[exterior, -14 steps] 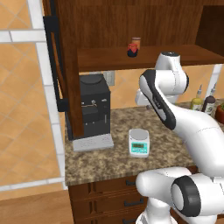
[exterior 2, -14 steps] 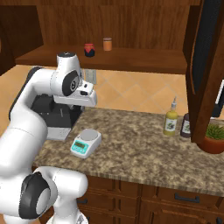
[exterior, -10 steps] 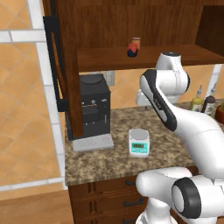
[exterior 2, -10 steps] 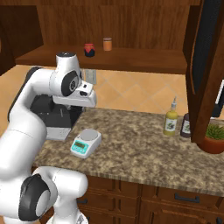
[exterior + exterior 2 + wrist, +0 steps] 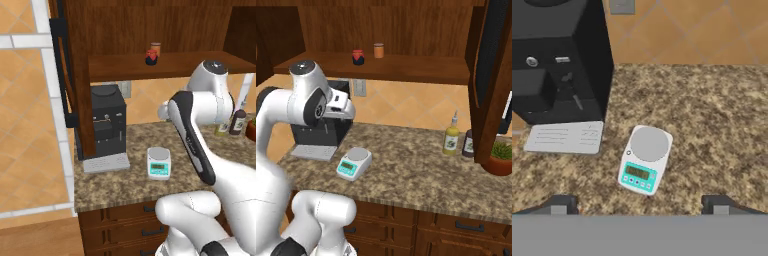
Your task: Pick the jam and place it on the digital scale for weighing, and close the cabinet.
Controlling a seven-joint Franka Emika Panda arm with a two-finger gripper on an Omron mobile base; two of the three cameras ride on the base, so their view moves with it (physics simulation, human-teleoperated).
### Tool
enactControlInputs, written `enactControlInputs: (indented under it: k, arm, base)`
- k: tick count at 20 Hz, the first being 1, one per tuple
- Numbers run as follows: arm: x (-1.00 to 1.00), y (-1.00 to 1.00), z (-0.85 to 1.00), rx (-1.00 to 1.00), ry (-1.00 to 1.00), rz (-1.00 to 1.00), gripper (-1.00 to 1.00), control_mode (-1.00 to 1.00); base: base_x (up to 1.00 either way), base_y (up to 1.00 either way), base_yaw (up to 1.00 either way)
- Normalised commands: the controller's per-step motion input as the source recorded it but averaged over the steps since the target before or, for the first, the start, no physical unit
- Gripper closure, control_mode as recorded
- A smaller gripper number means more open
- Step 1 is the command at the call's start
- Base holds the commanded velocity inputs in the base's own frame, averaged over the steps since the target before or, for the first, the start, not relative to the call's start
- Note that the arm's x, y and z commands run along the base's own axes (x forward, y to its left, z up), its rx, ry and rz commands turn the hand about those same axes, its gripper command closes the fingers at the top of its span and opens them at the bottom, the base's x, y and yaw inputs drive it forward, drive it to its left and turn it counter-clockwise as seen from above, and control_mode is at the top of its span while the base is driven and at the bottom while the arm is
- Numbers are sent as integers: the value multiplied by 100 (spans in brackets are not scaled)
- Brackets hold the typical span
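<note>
While the jaws [image 5: 640, 205] stand wide and empty above the digital scale [image 5: 645, 158] on the surface [image 5: 722, 125], the jam [image 5: 358, 57] sits up on the cabinet [image 5: 150, 30] shelf just beside an orange-brown jar [image 5: 378, 50]. A careless reach could knock that neighbour or topple the jam.

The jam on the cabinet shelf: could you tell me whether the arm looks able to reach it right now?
Probably yes: the jam stands about midway back on the shelf, the cabinet is open, and the gripper is open and empty.
</note>
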Motion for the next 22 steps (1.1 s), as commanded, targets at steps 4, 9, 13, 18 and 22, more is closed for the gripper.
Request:
enactControlInputs:
  k: [4,9,13,18,22]
  arm:
    - [-62,3,75,0,-57,1,-100,-100]
    - [-58,0,79,0,-43,0,-100,-100]
    - [-41,0,91,0,-29,0,-100,-100]
    - [-17,0,93,0,-14,0,-100,-100]
    - [31,0,19,0,10,-2,-100,-100]
  base:
    - [0,0,0]
    - [0,0,0]
    - [0,0,0]
    - [0,0,0]
    - [0,0,0]
